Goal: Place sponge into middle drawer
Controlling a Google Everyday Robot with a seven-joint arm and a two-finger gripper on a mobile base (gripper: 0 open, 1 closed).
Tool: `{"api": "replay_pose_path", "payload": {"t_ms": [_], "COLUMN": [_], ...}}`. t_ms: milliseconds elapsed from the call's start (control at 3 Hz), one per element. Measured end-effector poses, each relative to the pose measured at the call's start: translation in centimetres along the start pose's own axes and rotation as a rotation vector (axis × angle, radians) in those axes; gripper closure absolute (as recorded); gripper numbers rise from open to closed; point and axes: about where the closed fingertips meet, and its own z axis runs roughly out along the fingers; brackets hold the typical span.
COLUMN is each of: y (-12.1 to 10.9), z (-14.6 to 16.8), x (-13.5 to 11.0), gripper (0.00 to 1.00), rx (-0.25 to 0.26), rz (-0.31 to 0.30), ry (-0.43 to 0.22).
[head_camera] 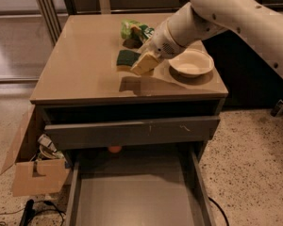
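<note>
Tool (144, 64): above bench (85, 69); grip closed on sponge.
Sponge (127, 58): held in tool, lifted above bench.
Drawer (137, 201): open below tool, no sponge inside.
Remaining: carry, drop.

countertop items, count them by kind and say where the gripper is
sponge: 1 (held)
green snack bag: 1
white bowl: 1
total: 3
gripper: holding the sponge over the countertop

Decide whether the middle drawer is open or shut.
Open: the middle drawer is pulled out, its floor showing. The end effector is over the tabletop holding the sponge.
</note>
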Motion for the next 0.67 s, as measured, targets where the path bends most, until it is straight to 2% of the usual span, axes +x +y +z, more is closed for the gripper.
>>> {"api": "replay_pose_path", "payload": {"t_ms": [333, 667], "y": [2.7, 7.1], "z": [-3.4, -6.0], "x": [1.1, 5.2], "gripper": [1.0, 1.0], "rx": [0.02, 0.032], "rz": [-0.014, 0.022], "ry": [-0.028, -0.02]}}
